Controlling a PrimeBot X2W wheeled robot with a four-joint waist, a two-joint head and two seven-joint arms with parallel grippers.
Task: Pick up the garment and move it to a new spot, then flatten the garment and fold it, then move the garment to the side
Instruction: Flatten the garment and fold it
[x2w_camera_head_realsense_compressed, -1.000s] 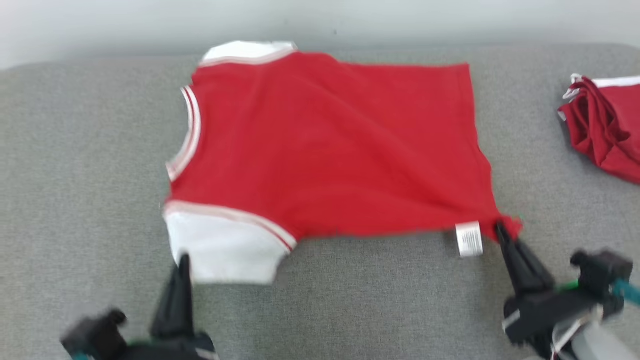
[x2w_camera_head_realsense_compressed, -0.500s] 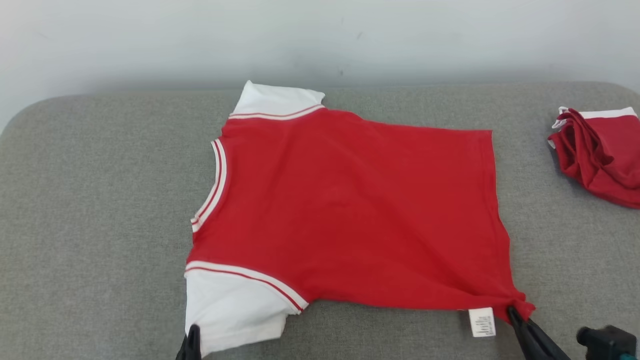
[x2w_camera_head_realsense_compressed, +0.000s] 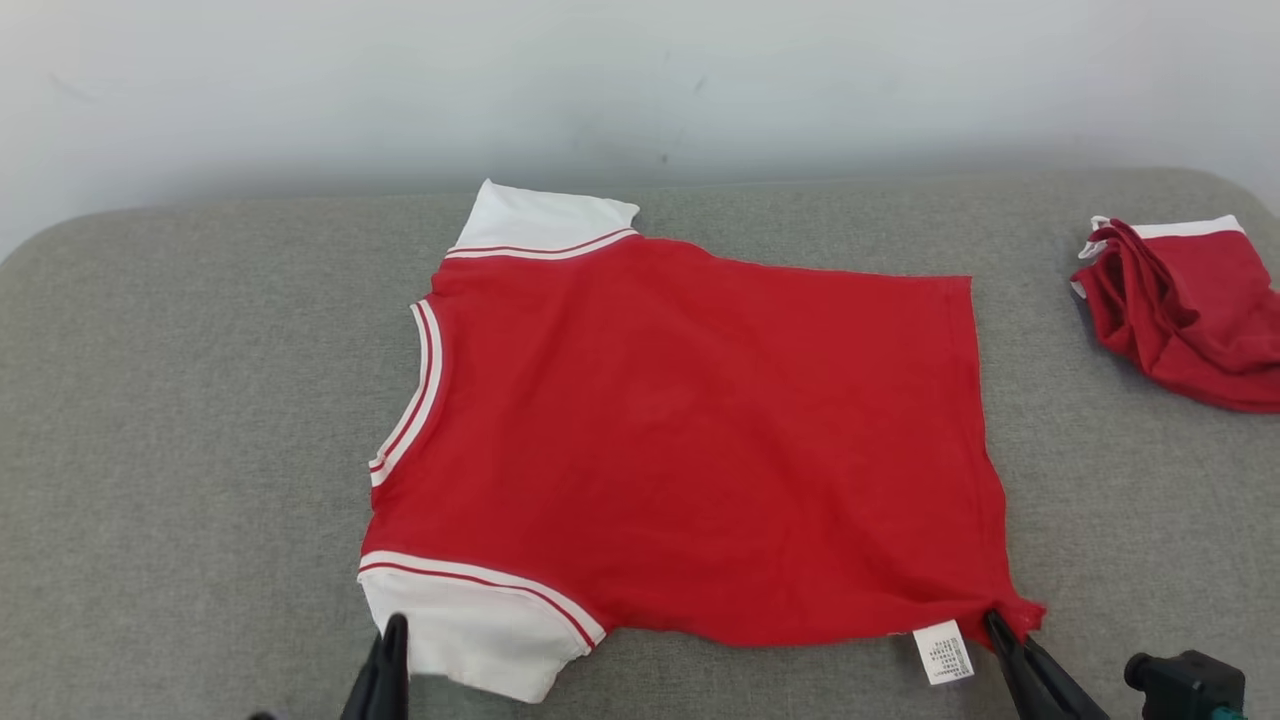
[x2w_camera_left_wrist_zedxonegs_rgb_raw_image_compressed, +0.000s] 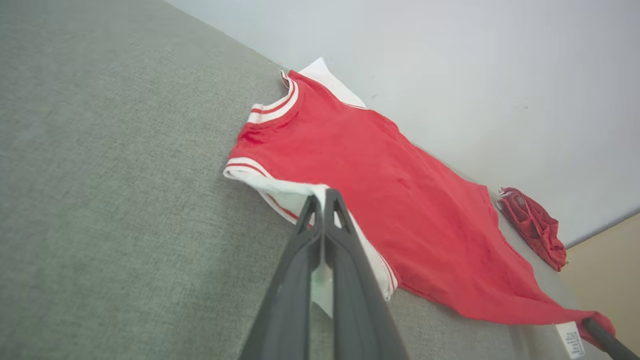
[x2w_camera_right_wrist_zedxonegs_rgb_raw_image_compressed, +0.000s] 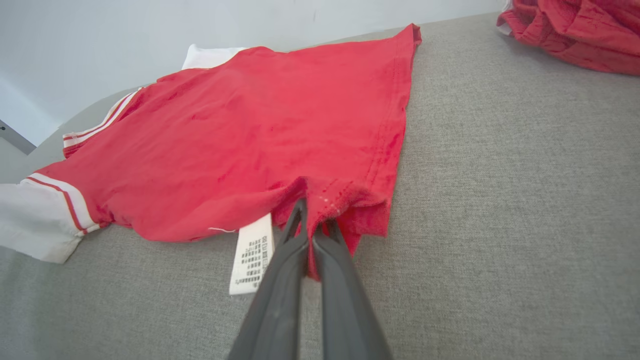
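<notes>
The garment (x2w_camera_head_realsense_compressed: 700, 440) is a red shirt with white sleeves, spread almost flat on the grey padded surface (x2w_camera_head_realsense_compressed: 180, 400), its neck to the left. My left gripper (x2w_camera_head_realsense_compressed: 395, 625) is shut on the edge of the near white sleeve (x2w_camera_left_wrist_zedxonegs_rgb_raw_image_compressed: 280, 187), with white cloth pinched between its fingers (x2w_camera_left_wrist_zedxonegs_rgb_raw_image_compressed: 345, 260). My right gripper (x2w_camera_head_realsense_compressed: 995, 620) is shut on the near right hem corner (x2w_camera_right_wrist_zedxonegs_rgb_raw_image_compressed: 350, 210), beside a white care label (x2w_camera_right_wrist_zedxonegs_rgb_raw_image_compressed: 252, 255). That corner is bunched and drawn to a point. The right gripper's finger (x2w_camera_left_wrist_zedxonegs_rgb_raw_image_compressed: 602, 337) also shows in the left wrist view.
A second red garment (x2w_camera_head_realsense_compressed: 1180, 310) lies crumpled at the far right of the surface, apart from the spread one. A pale wall (x2w_camera_head_realsense_compressed: 640, 80) runs close behind the far sleeve. Bare grey surface lies to the left and along the front edge.
The head camera has tilted up, so the whole picture has shifted down. Both grippers have kept their hold, and the shirt now lies flatter and more stretched out.
</notes>
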